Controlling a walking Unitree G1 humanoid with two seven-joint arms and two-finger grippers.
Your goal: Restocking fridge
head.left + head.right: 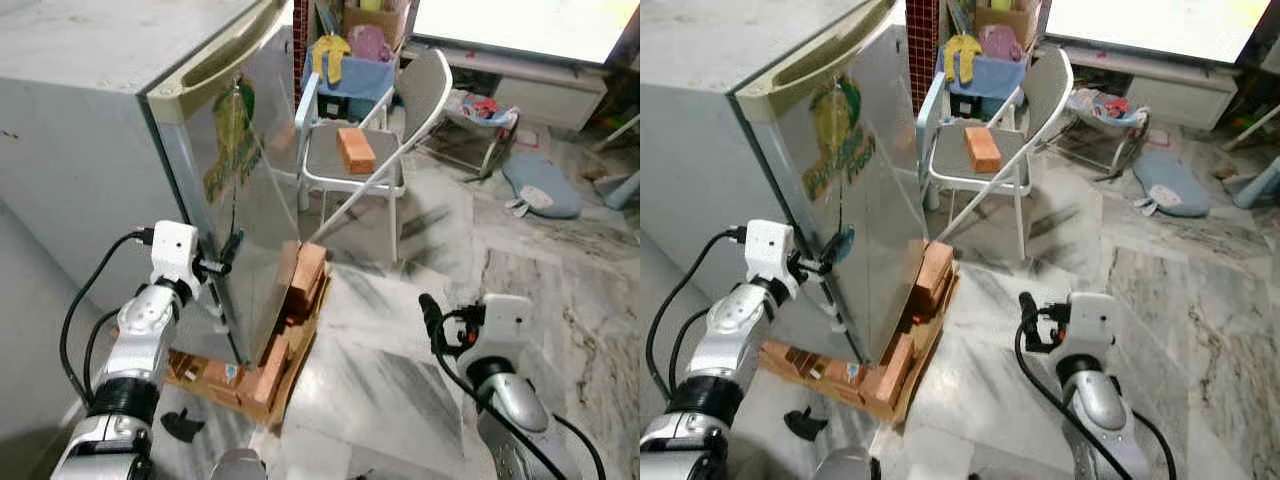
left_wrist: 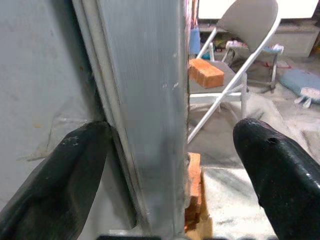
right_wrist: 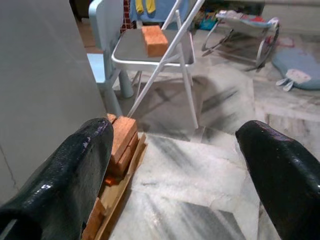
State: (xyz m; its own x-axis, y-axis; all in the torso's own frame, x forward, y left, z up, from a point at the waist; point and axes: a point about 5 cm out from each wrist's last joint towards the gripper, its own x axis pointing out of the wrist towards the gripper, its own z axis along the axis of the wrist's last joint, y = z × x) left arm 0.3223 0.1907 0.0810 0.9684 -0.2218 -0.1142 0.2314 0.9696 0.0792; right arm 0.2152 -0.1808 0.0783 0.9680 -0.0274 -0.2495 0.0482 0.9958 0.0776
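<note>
The fridge [image 1: 120,130] is a grey, silver-doored unit with a pale recessed handle along its top edge and a green and yellow sticker [image 1: 840,140] on the door; it stands at the robot's left on a low wooden pallet [image 1: 290,370] packed with orange bricks [image 1: 305,275]. The left gripper [image 2: 170,165] is raised at the door's edge, its jaws spread wide with the edge between them, one finger at the door seal and the other out in front of the door face. The right gripper [image 3: 175,165] hangs over the marble floor [image 1: 420,340], jaws wide apart and holding nothing. Beyond stands a grey folding chair [image 1: 400,110] with an orange brick [image 1: 355,150] on its seat, near a blue bin [image 1: 360,75] holding clothes.
</note>
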